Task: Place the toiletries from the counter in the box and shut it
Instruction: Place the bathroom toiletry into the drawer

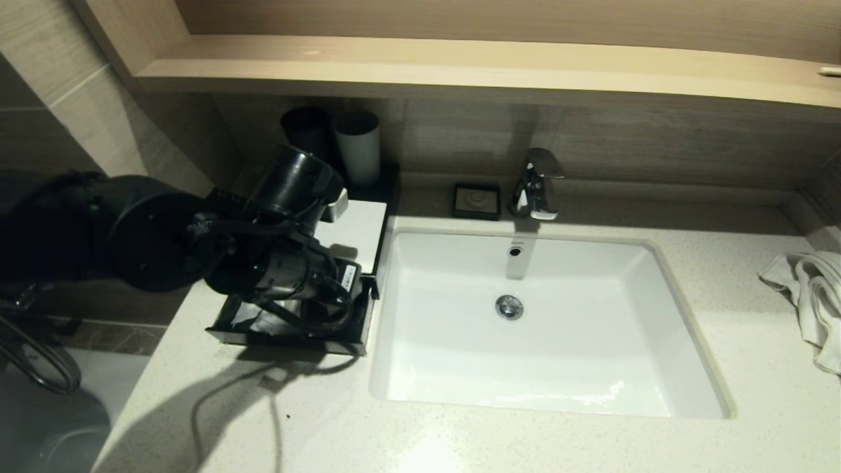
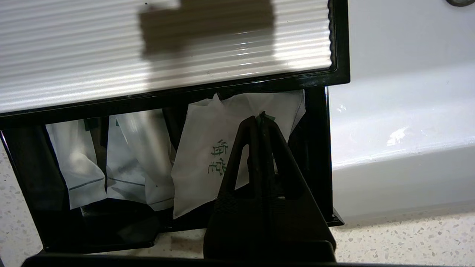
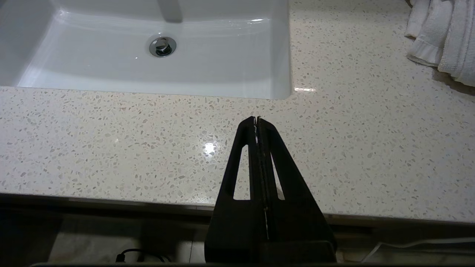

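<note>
The left gripper (image 2: pixel 259 120) hangs above the open drawer (image 2: pixel 315 155) of the box (image 2: pixel 339 40), which stands on the counter (image 1: pixel 460 440) just left of the sink (image 1: pixel 552 322). Its jaws are pressed fully together. A sliver of green shows at the tips; whether it is pinched or merely lies behind them cannot be told. The toiletries (image 2: pixel 207 159), white sachets with green print, lie in the drawer beside the sink-side wall and further along it. The right gripper (image 3: pixel 256 120), jaws likewise closed and empty, is parked over the counter's front edge, off the sink's near corner.
</note>
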Controlling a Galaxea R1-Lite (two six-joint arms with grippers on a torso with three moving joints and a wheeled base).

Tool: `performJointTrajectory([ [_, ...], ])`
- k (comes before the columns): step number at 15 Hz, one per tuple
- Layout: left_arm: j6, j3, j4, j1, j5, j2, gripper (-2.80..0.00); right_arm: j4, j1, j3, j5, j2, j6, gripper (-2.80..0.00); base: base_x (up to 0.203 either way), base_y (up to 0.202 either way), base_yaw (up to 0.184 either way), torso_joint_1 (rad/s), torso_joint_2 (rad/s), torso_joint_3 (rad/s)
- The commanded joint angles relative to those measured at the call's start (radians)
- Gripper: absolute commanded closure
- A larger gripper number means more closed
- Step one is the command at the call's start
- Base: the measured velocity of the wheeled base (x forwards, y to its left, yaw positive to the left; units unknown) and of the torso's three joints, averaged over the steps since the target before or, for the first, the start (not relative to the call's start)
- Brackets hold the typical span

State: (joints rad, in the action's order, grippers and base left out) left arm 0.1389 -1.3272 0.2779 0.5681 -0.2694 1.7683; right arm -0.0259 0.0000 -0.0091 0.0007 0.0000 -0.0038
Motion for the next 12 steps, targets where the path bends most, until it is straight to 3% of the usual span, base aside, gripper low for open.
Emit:
performJointTrajectory([
  [1, 0.008, 0.003, 0.003, -0.001, -0.004, 0.008, 0.00, 0.000, 0.000, 0.000, 0.001, 0.000, -0.001, 0.00, 0.000, 0.000, 0.000, 0.000, 0.00, 0.000],
  [12, 0.052, 0.096, 0.003, -0.001, -0.003, -0.033, 0.00, 0.000, 0.000, 0.000, -0.001, 0.000, -0.001, 0.00, 0.000, 0.000, 0.000, 0.000, 0.00, 0.000],
])
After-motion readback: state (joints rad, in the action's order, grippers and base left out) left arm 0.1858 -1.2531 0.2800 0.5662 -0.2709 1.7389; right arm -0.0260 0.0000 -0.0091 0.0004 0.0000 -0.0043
